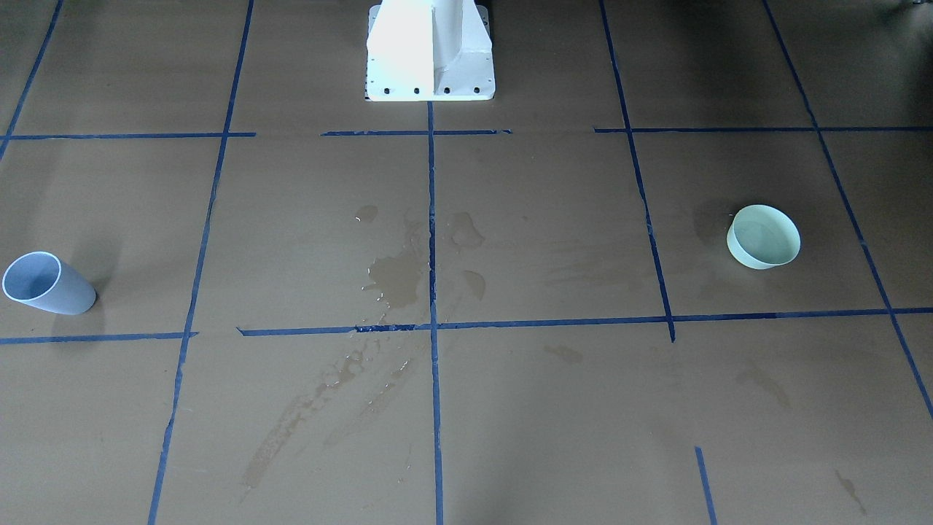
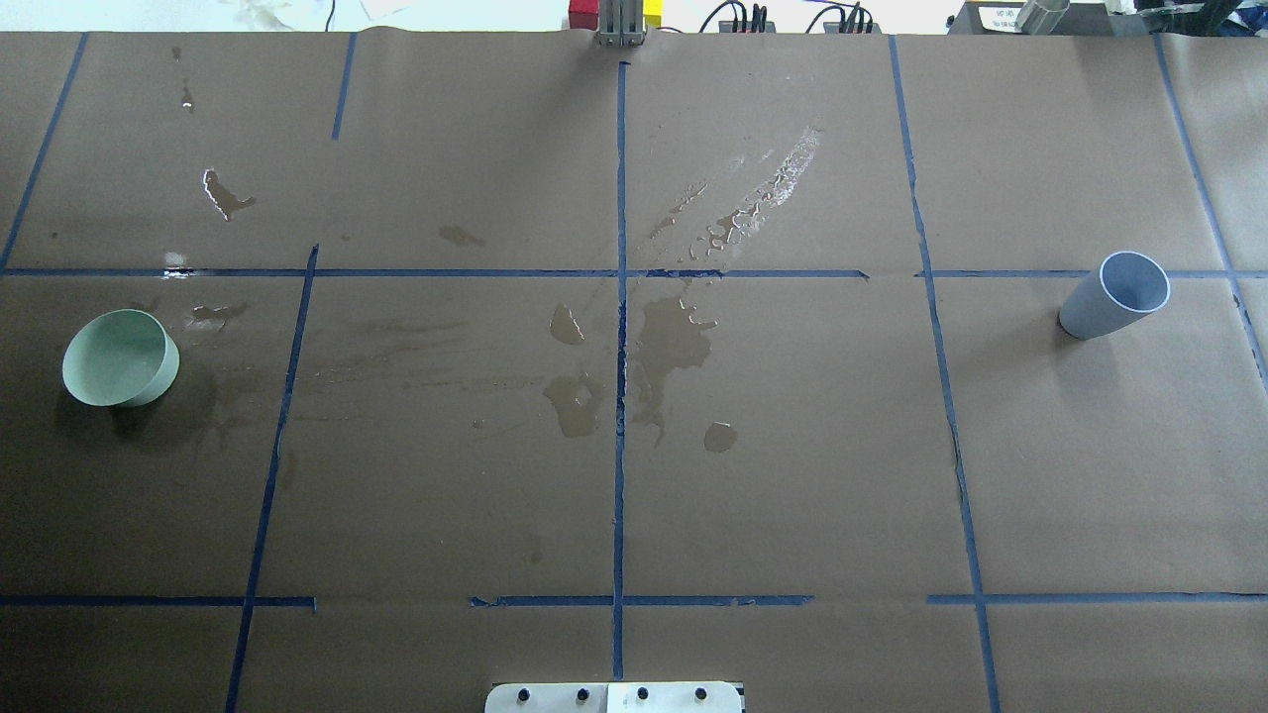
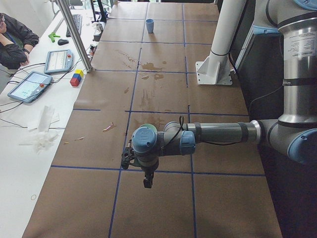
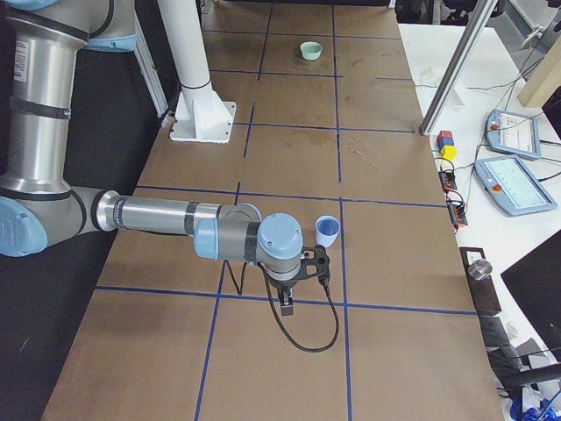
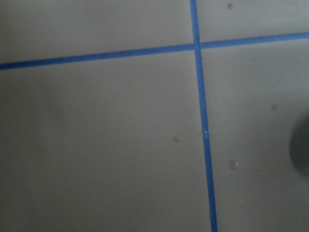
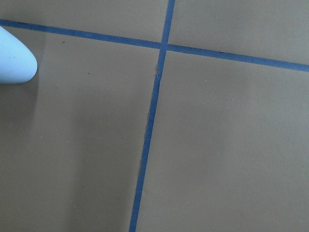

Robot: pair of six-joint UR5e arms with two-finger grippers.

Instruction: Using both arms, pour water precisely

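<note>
A blue-grey cup [image 2: 1114,295] stands on the robot's right side of the brown board. It also shows in the front view [image 1: 47,283] and at the right wrist view's left edge [image 6: 14,60]. A pale green bowl [image 2: 121,357] stands on the robot's left side. Glinting spilled water [image 2: 763,198] streaks the far middle of the board, with wet patches [image 2: 674,332] nearer. My left gripper [image 3: 147,181] points down over the board's left end. My right gripper [image 4: 287,305] points down just beside the cup [image 4: 327,231], apart from it. I cannot tell whether either is open.
The white pedestal [image 1: 430,55] stands at the robot's edge of the table. Blue tape lines [image 2: 620,347] cross the board. Tablets [image 3: 29,84], coloured blocks [image 3: 76,78] and a metal post [image 3: 74,34] line the operators' side, where a person [image 3: 15,37] sits.
</note>
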